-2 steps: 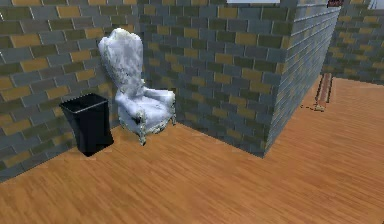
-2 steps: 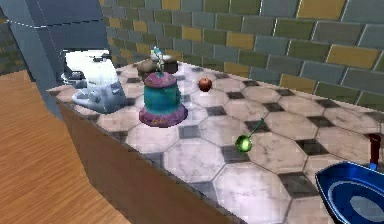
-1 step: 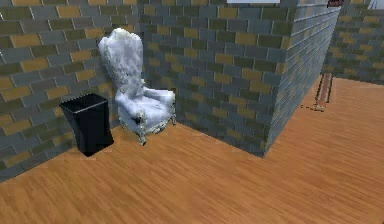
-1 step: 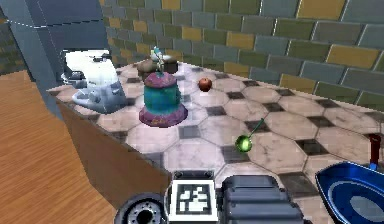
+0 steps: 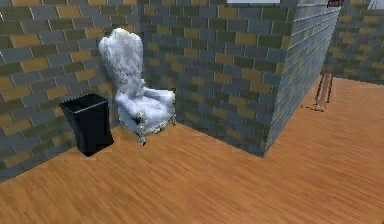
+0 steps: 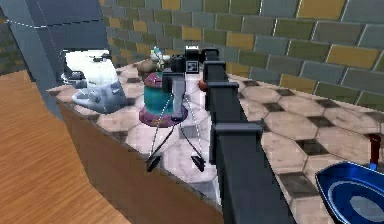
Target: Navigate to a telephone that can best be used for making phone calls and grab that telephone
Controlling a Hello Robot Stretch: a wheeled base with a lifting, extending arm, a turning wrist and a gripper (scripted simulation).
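Observation:
In the arm side view my dark arm [image 6: 235, 140] reaches over a tiled countertop [image 6: 290, 125]. The gripper [image 6: 175, 160] hangs with its thin fingers [image 6: 153, 158] above the counter's near edge. Right behind it stands a teal and maroon cylindrical object [image 6: 155, 100], but the gripper holds nothing. A grey spouted object [image 6: 100, 96] and a white rounded object [image 6: 88, 68] lie further along the counter's left end. Small dark items [image 6: 150, 66] sit behind them; none has a shape I can call a telephone.
A blue pan [image 6: 355, 190] lies at the counter's right. A brick wall [image 6: 280, 45] backs the counter. In the forward view a white armchair [image 5: 135, 85] and a black bin [image 5: 88, 122] stand against brick walls, with wooden floor [image 5: 230, 180] leading to an opening at the right.

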